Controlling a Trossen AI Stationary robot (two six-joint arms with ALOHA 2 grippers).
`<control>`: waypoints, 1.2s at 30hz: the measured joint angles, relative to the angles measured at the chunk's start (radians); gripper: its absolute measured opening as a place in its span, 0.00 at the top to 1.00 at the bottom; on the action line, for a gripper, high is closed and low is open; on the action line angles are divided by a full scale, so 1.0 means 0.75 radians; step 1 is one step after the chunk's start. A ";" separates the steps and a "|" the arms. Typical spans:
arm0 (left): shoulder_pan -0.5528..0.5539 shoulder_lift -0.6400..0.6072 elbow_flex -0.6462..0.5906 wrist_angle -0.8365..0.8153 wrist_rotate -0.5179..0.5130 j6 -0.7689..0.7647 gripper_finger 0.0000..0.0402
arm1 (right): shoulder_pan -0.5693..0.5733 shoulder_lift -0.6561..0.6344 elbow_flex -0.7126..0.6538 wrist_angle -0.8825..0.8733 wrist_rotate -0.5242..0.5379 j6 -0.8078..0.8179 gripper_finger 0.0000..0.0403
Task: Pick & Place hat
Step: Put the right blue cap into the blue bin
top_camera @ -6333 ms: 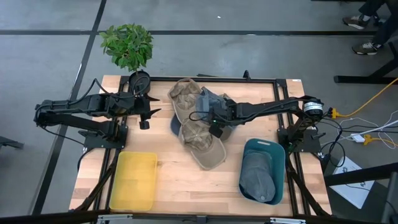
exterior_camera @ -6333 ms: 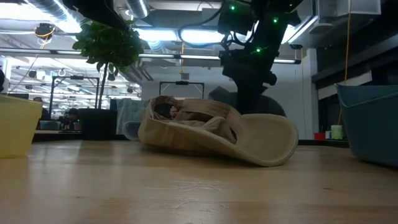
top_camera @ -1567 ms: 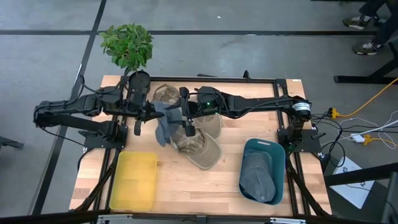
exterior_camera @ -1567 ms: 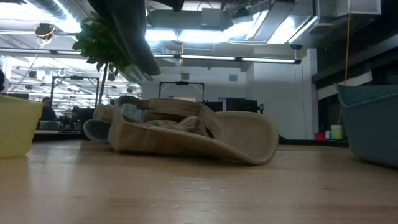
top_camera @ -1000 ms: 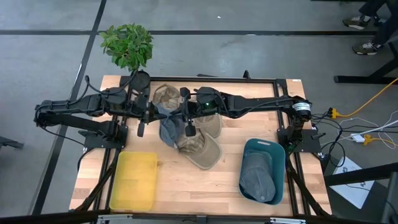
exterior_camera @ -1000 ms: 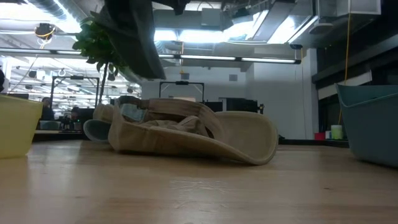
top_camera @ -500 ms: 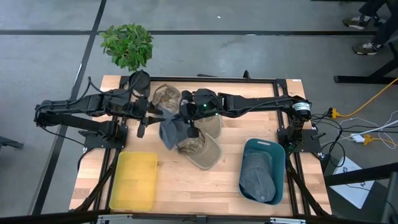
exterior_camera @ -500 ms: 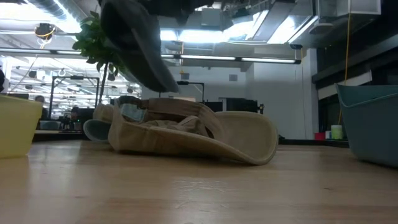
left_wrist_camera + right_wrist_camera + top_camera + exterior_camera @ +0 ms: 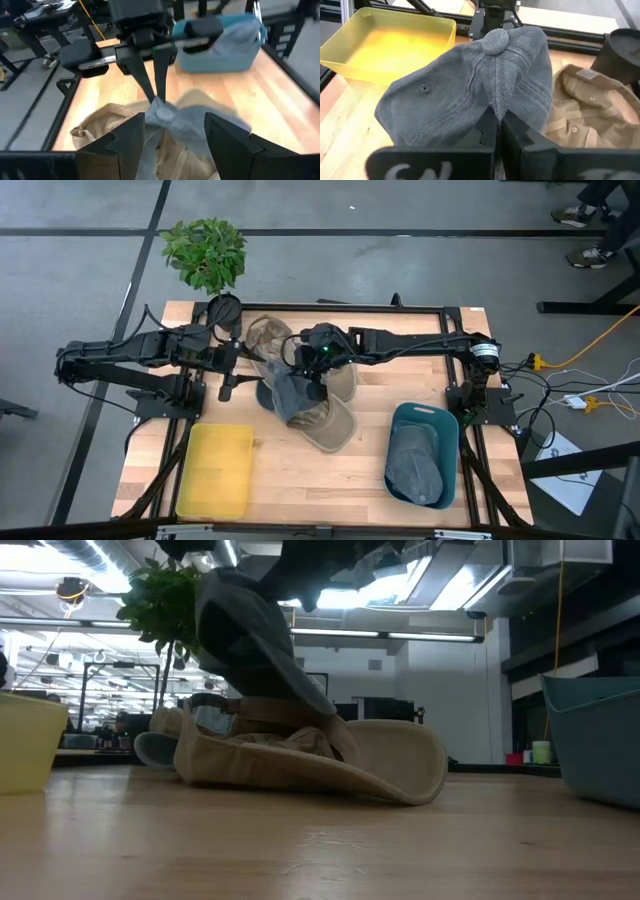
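My right gripper (image 9: 496,125) pinches the grey cap's (image 9: 470,95) soft, light crown; my left gripper (image 9: 172,132) stands released.

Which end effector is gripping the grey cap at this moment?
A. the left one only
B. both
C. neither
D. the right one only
D. The right end effector is pinched shut on a fold of the grey cap, while the left end effector stands open with its fingers either side of the cloth, not clamping it.
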 joint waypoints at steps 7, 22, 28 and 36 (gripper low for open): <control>0.000 0.001 0.000 -0.036 0.000 0.139 0.53 | 0.000 0.000 0.000 -0.012 -0.010 -0.004 0.98; 0.000 0.035 0.000 -0.148 0.000 0.355 0.55 | -0.068 0.000 0.000 -0.071 -0.266 -0.002 0.98; -0.001 0.116 0.000 -0.163 -0.047 0.565 0.57 | -0.068 0.000 0.000 -0.071 -0.266 0.055 0.98; -0.082 0.133 0.000 -0.167 -0.373 0.752 0.57 | -0.069 -0.001 0.000 -0.147 -0.268 0.057 0.98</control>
